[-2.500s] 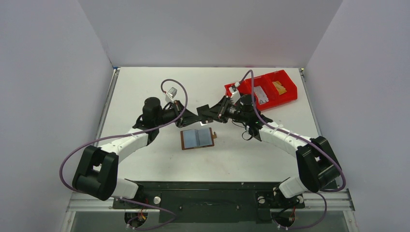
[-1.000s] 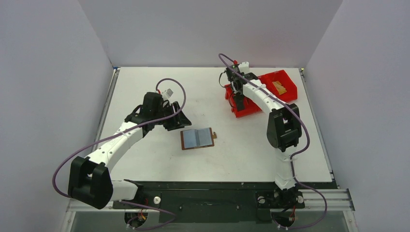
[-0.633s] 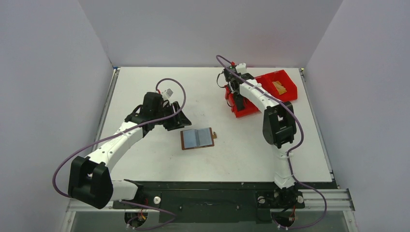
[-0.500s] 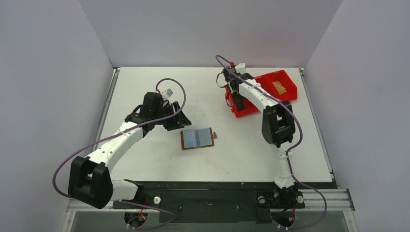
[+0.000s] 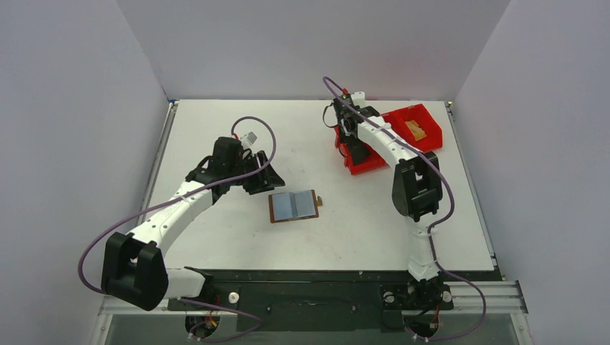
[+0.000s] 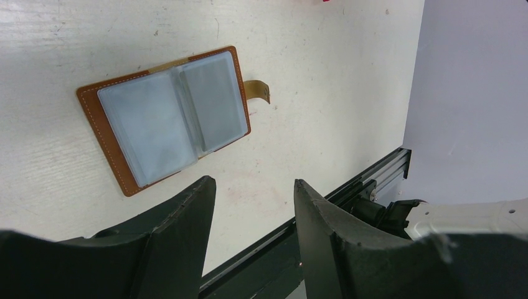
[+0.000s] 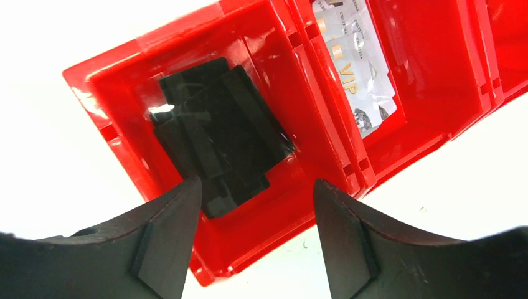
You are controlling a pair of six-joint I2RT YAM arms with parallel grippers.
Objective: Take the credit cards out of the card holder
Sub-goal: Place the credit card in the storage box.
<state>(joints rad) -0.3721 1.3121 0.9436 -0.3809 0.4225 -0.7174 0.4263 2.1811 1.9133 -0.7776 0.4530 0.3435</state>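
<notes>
1. The credit cards (image 7: 221,134) (black ones) are seen in the end compartment of the red bin (image 7: 311,143), beneath the right hand (image 7: 255,184), which is spread wide and empty.
2. The card holder (image 6: 165,118) is laid open on the table (image 6: 324,75) near the left hand (image 6: 253,182), part open and empty.
3. A straight lift, clear of the bin walls, is advised.

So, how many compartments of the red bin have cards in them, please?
3, all of the red bin: black cards in the end one below the right fingers, a VIP card in the middle, a yellowish card at the far end.
</notes>
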